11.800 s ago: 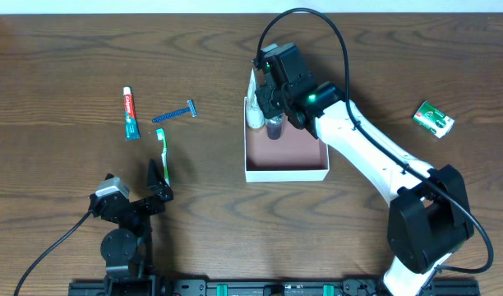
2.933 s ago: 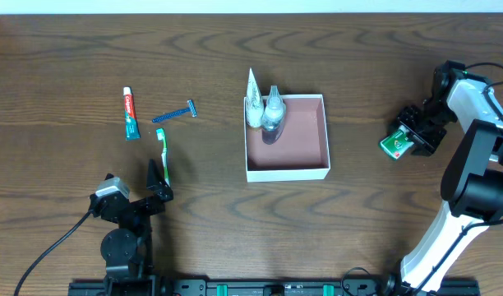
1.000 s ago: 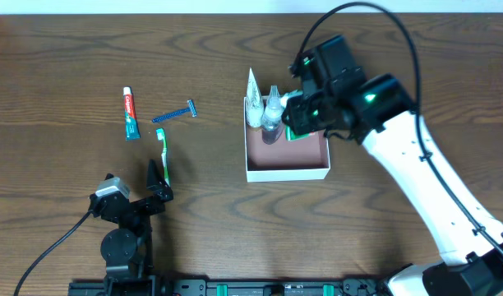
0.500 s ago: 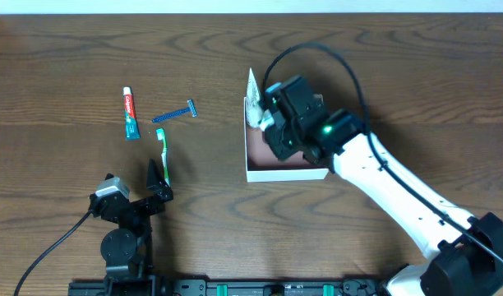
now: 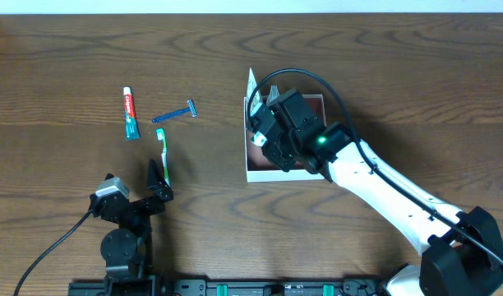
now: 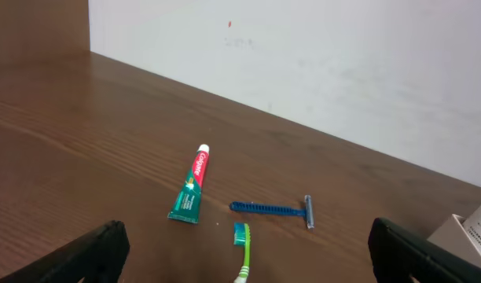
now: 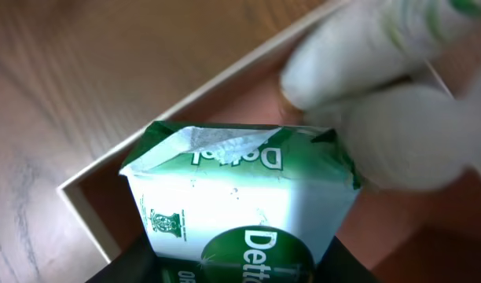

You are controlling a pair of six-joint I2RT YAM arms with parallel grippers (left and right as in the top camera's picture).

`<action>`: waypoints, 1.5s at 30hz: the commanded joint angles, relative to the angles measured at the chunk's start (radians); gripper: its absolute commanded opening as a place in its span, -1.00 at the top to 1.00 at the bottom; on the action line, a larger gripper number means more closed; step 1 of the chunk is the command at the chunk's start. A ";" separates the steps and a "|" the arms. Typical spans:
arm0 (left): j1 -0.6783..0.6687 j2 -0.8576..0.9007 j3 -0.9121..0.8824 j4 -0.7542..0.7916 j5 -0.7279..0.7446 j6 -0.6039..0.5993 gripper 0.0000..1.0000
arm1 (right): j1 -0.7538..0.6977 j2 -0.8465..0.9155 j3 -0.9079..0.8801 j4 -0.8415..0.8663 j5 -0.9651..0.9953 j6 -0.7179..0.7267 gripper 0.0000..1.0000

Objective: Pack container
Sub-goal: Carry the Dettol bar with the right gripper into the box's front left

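From above, the right gripper (image 5: 272,138) hangs over the left half of the container (image 5: 264,175), which sits mid-table. The arm hides what the gripper carries. White bottles (image 5: 252,103) stand in the box's far-left corner. Out left on the table (image 5: 62,66) lie the toothpaste (image 5: 131,113), the razor (image 5: 175,113) and the toothbrush (image 5: 163,152), all well apart from the box. The left gripper (image 5: 133,182) rests by the near edge.

From the left wrist, its fingers are spread wide with nothing between them, and those three items lie ahead on the wood.

From the right wrist, the fingers are clenched on a green soap packet (image 7: 240,212). It is held inside the container over the pinkish floor. The cream wall is just to its left and the blurred bottles are close beside it.
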 commanded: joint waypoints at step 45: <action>0.005 0.000 -0.023 -0.035 -0.011 0.016 -0.96 | 0.038 0.207 0.002 0.156 -0.090 -0.307 -0.53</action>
